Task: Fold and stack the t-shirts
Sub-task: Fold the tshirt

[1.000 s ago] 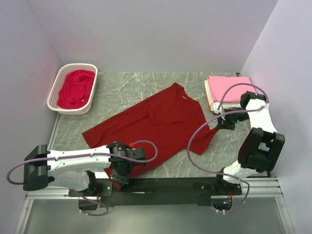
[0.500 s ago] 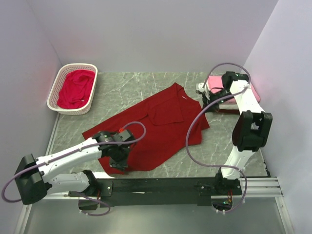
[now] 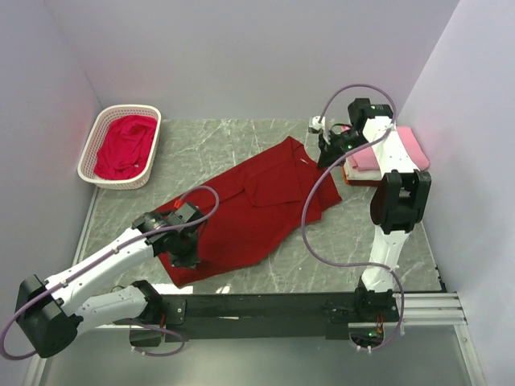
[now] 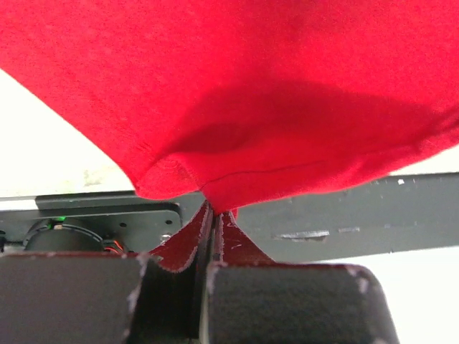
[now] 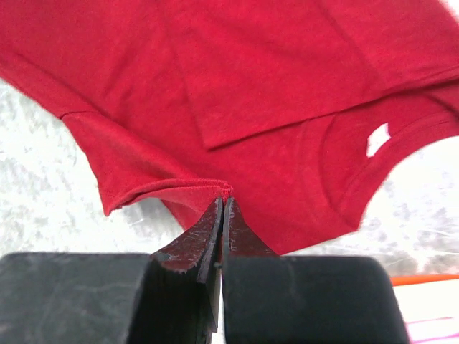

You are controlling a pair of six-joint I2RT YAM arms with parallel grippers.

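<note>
The dark red t-shirt [image 3: 249, 221] is matt cloth, the table [image 3: 233, 137] veined stone, the basket [image 3: 121, 182] white plastic.

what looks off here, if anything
Nothing damaged or spilled. The dark red t-shirt lies diagonally on the table, partly folded, pinched at opposite ends by the left pincer and right pincer. The crimson t-shirt sits crumpled in the basket.

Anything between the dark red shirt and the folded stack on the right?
Nothing loose. The dark red shirt lies beside the pink-topped stack; only the right arm hangs over that stack. Left gripper and right gripper grip the shirt.
</note>
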